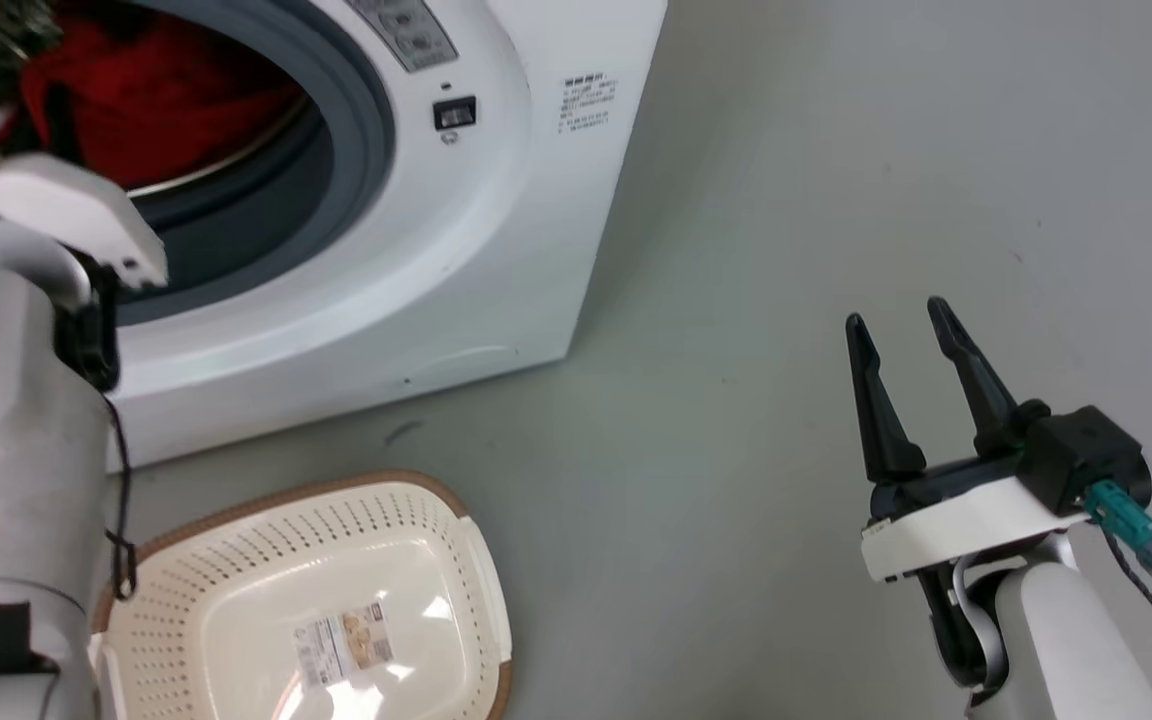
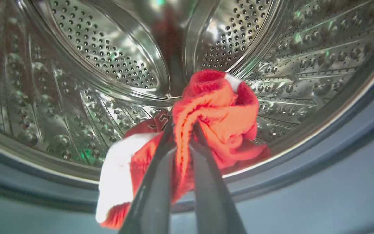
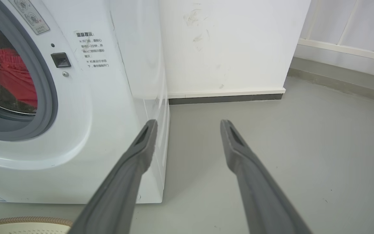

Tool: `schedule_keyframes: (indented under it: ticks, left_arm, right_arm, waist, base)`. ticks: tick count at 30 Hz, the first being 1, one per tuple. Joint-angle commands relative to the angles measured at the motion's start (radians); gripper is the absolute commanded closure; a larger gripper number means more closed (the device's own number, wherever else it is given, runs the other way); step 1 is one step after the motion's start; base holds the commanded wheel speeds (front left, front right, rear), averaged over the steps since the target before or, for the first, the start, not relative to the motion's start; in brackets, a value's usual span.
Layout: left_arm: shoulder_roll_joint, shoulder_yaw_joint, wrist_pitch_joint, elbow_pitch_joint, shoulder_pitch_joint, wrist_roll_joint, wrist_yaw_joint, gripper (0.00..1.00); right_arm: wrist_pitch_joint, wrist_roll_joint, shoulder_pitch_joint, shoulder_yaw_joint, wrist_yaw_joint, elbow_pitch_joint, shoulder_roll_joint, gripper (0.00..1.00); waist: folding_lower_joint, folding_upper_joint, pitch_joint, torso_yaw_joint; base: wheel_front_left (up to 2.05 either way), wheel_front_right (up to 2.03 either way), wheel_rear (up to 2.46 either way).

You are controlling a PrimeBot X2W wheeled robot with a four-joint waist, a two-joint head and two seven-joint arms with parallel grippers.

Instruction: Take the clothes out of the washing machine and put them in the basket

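Inside washing machine drum point(image 2: 109, 48), left claw point(image 2: 183, 126) pinches red clothes point(image 2: 222, 110); right claw point(image 3: 189, 123) spread above grey floor point(image 3: 304, 146).

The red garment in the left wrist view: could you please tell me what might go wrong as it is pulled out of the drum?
1. The left gripper pinches only a narrow fold of the clothes; the bunch might slip free.
2. The loose white-trimmed part hangs over the grey door seal and could drag or catch there.
3. The basket sits partly behind the left forearm in the head view, so a drop might miss it.
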Motion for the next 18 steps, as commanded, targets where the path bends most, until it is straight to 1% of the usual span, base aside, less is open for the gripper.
schedule_keyframes:
  ticks: [1, 4, 6, 13, 18]
  left_arm:
    - [-0.009, 0.013, -0.015, 0.0, 0.028, -0.017, 0.003, 1.0]
    - [-0.025, 0.036, -0.029, -0.015, 0.082, -0.031, 0.007, 1.0]
    - [-0.031, 0.047, -0.032, -0.053, 0.122, -0.029, 0.008, 1.0]
    - [-0.066, 0.111, -0.032, -0.266, 0.319, -0.007, 0.018, 1.0]
    - [-0.113, 0.149, -0.032, -0.449, 0.464, 0.025, 0.012, 1.0]
  right_arm:
    - [-0.002, -0.007, 0.015, -0.005, -0.001, 0.008, 0.001, 0.0]
    - [-0.002, -0.014, 0.037, -0.013, -0.001, 0.019, 0.001, 0.0]
    - [-0.002, -0.019, 0.049, -0.019, -0.001, 0.026, 0.001, 0.0]
    - [0.008, -0.033, 0.093, -0.04, -0.001, 0.027, 0.001, 0.0]
    - [0.026, -0.041, 0.134, -0.059, -0.001, 0.017, 0.001, 0.0]
  waist:
    - [0.0001, 0.0, -0.054, 0.023]
    - [0.0001, 0.0, -0.099, 0.038]
    - [0.0001, 0.0, -0.127, 0.048]
    - [0.0001, 0.0, -0.209, 0.083]
    - [0.0001, 0.0, -0.266, 0.117]
  base:
    - [0.0, 0.0, 0.0]
    - [0.0, 0.0, 0.0]
    - [0.0, 0.0, 0.0]
    - [0.0, 0.0, 0.0]
    - [0.0, 0.0, 0.0]
